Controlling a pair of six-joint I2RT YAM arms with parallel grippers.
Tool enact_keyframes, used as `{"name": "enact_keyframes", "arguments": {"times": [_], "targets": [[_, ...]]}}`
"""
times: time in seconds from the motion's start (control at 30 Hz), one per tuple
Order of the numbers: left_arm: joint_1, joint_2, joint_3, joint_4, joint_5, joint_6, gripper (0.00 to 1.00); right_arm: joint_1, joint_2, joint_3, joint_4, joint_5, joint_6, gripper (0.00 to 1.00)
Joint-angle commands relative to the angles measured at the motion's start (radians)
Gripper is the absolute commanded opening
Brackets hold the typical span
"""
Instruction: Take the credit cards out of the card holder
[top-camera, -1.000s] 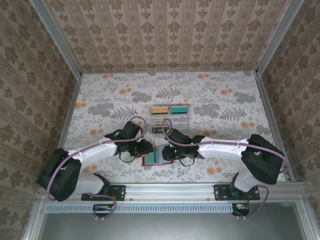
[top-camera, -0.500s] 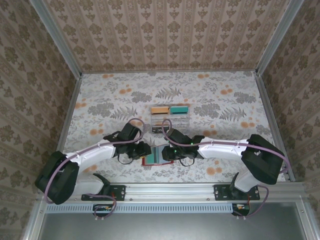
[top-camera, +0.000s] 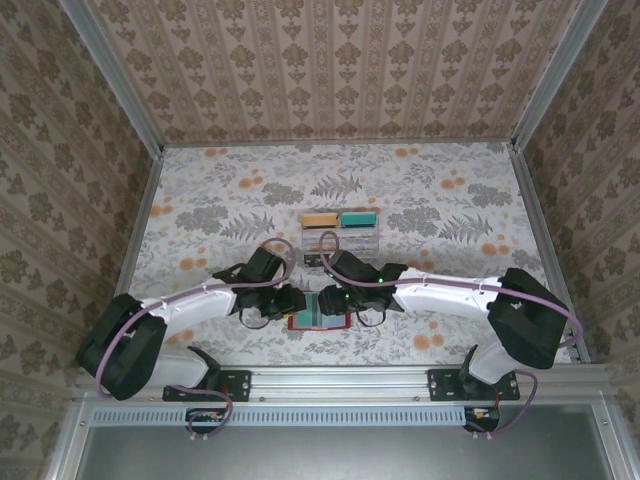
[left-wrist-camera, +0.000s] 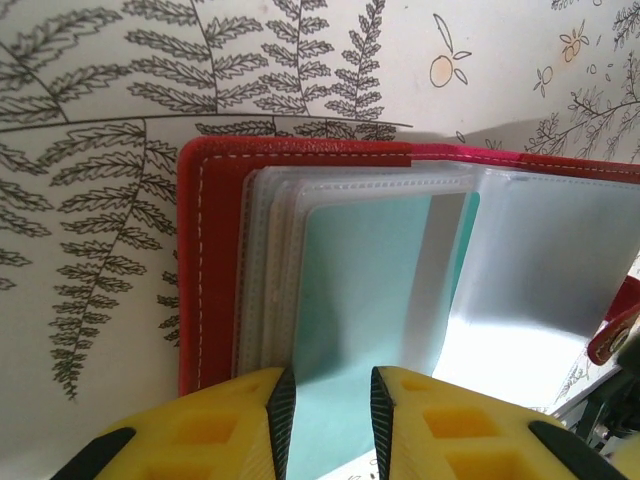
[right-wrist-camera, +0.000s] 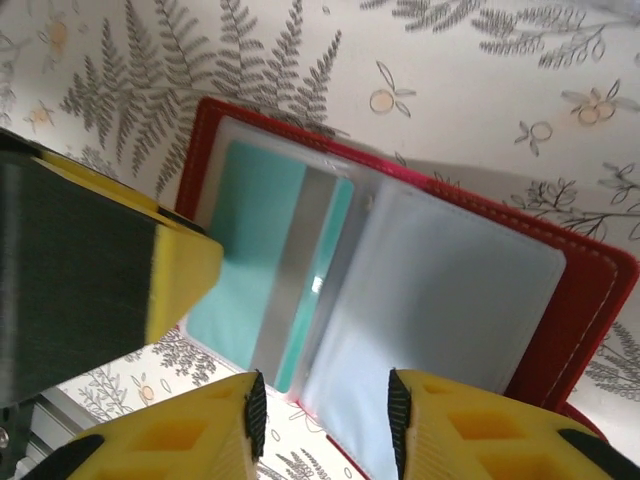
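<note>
1. The card holder (top-camera: 317, 320) is lying open on the floral surface (top-camera: 230, 190), near its front edge, between the tips of the two arms.
2. A teal card (left-wrist-camera: 360, 290) is sitting inside a clear sleeve on the page nearest the left end effector (left-wrist-camera: 328, 412).
3. That end effector is reaching over the edge of the stacked sleeves with its jaws narrowly apart and the teal sleeve running between them. I cannot tell whether it is pinching.
4. The right end effector (right-wrist-camera: 325, 425) is hanging over the edge of the greyish sleeve page, released, with its jaws standing apart and grasping nothing.
5. A clear compartment tray (top-camera: 340, 245) holding orange and teal pieces is sitting farther back, apart from the holder.
</note>
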Motion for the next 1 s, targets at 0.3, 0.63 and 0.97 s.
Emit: {"name": "enact_keyframes", "arguments": {"times": [0.3,0.63,0.97], "targets": [[-0.014,0.027,0.005,-0.028,-0.017,-0.006,0.29,0.015,0.057,0.068,0.016,-0.080,0.029,0.30],[-0.018,0.036,0.011,-0.034,-0.019,-0.004,0.27,-0.037,0.138,-0.026,0.168,-0.202,0.122,0.21],[-0.023,0.038,0.013,-0.035,-0.025,-0.005,0.27,-0.062,0.179,-0.047,0.186,-0.229,0.153,0.18]]}}
